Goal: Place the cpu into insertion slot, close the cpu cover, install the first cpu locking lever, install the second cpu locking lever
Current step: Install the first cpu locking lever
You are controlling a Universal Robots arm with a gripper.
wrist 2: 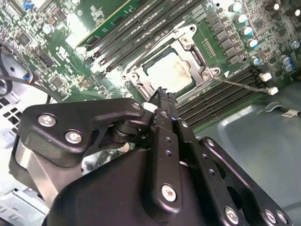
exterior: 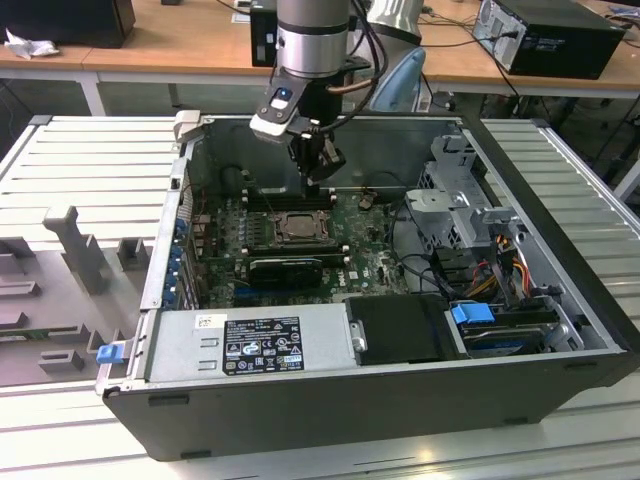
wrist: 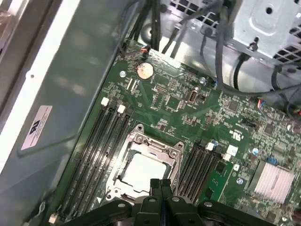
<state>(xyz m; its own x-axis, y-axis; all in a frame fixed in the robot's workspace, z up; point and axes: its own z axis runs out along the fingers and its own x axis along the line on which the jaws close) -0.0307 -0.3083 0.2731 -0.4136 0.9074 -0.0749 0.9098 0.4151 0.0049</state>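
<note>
**Position.** In the exterior view the arm stood over the open computer case point(exterior: 330, 405), which lay on the ribbed metal bench point(exterior: 90, 165). The pincer point(exterior: 322, 180) hung above the green motherboard point(exterior: 375, 262), just behind the insertion slot point(exterior: 275, 228) and clear of it.

**Pincer.** Both wrist views showed the pincer point(wrist 2: 163, 90) point(wrist: 160, 181) clenched. The two black fingertips point(wrist: 154, 184) were pressed together with nothing between them.

**Task items.** The cpu point(wrist: 143, 170) point(wrist 2: 171, 73) lay flat in the insertion slot, its pale metal top facing up. The cpu cover point(wrist: 157, 141) point(wrist 2: 195, 54) lay down over it, the silvery frame surrounding the chip on all visible sides and the chip showing through its window. The position of the locking levers could not be determined.

**Surroundings.** Long black memory slots point(wrist: 101, 141) ran along both sides of the slot. A round coin cell point(wrist: 145, 70) sat on the board, well apart from the slot. The grey power supply point(exterior: 250, 340) filled the near corner of the case on the exterior view's left.
</note>
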